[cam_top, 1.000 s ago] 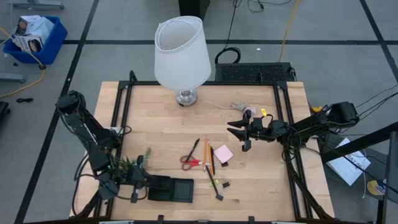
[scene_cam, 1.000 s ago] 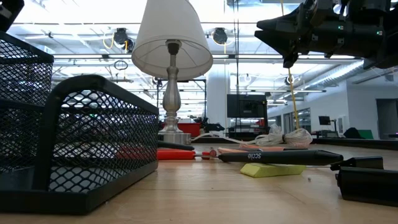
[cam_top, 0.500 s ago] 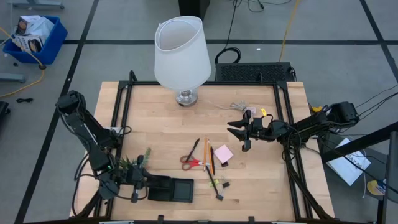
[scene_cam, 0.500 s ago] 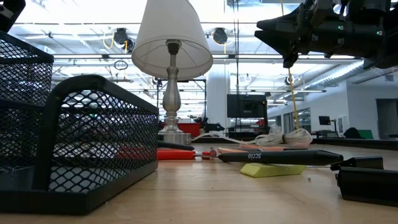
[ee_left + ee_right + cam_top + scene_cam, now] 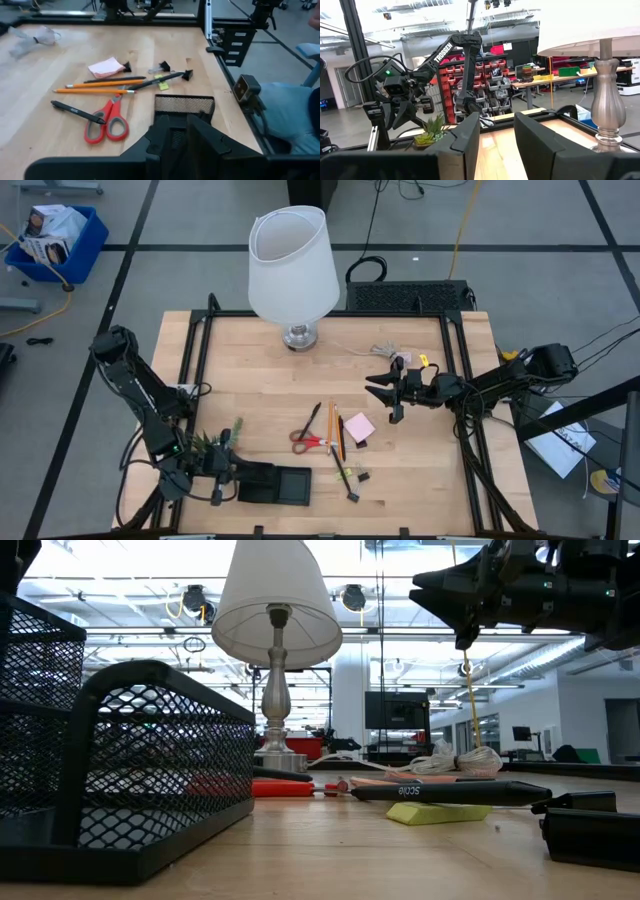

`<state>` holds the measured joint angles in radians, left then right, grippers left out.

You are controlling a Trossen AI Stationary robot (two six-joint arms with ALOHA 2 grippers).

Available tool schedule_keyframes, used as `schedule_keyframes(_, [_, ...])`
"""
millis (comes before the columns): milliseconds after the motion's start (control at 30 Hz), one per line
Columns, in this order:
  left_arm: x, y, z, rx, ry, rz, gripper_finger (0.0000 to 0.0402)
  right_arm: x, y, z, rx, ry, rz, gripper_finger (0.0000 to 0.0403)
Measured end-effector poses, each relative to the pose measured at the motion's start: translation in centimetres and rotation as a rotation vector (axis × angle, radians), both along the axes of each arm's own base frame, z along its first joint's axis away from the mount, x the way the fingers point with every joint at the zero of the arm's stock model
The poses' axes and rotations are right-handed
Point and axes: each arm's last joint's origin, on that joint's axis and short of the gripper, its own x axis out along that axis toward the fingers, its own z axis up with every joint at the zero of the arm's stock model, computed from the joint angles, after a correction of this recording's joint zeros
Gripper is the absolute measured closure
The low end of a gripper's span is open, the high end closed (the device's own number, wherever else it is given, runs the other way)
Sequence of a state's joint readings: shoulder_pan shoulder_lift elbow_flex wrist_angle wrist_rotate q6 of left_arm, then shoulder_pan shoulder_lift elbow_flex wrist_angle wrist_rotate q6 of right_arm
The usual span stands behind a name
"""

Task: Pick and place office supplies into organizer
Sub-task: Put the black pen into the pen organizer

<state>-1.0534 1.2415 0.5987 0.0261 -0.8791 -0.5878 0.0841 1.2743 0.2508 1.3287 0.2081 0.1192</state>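
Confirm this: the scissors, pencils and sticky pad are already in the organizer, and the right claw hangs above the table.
Wrong on one point. The high view shows the scissors, pencils and sticky pad lying on the table, outside the organizer. The right claw does hang above the table.

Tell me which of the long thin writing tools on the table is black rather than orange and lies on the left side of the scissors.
The black pen, alone on the left side of the red-handled scissors; the two orange pencils lie on the scissors' right side.

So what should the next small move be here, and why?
Probably lower the right hand toward the pink sticky pad. That hand is open and hovers above the table close to the pad, which lies outside the organizer. The left hand is at the organizer's end.
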Motion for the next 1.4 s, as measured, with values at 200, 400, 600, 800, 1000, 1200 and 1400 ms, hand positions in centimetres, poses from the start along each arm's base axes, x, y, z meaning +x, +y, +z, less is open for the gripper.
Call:
schedule_keyframes(200, [0.1, 0.5, 0.2, 0.074, -0.091, 0.142, 0.0330, 0.1, 0.0, -0.6, -0.005, 0.063, -0.001, 0.0287])
schedule_keyframes(400, [0.5, 1.0, 0.4, 0.139, -0.138, 0.233, 0.0330, 1.1, 0.1, -0.6, -0.012, 0.147, -0.001, 0.0287])
schedule_keyframes(600, [2.0, 2.4, 0.5, 0.153, -0.144, 0.341, 0.0330, 3.4, 0.6, -0.4, -0.080, 0.297, 0.052, 0.0287])
schedule_keyframes(800, [3.6, 3.9, 0.4, 0.140, -0.128, 0.419, 0.0330, 5.9, 1.2, -0.6, -0.218, 0.355, 0.164, 0.0287])
schedule_keyframes(1000, [4.6, 4.8, 0.4, 0.112, -0.108, 0.449, 0.0330, 7.4, 0.9, -1.0, -0.302, 0.414, 0.172, 0.0287])
schedule_keyframes(1200, [5.7, 5.6, 0.9, 0.029, -0.141, 0.492, 0.0330, 8.0, -0.4, -0.6, -0.294, 0.443, 0.126, 0.0287])
schedule_keyframes(1400, [8.0, 7.9, 1.2, -0.130, -0.095, 0.431, 0.0330, 7.4, -1.1, -0.6, -0.210, 0.523, 0.114, 0.0287])
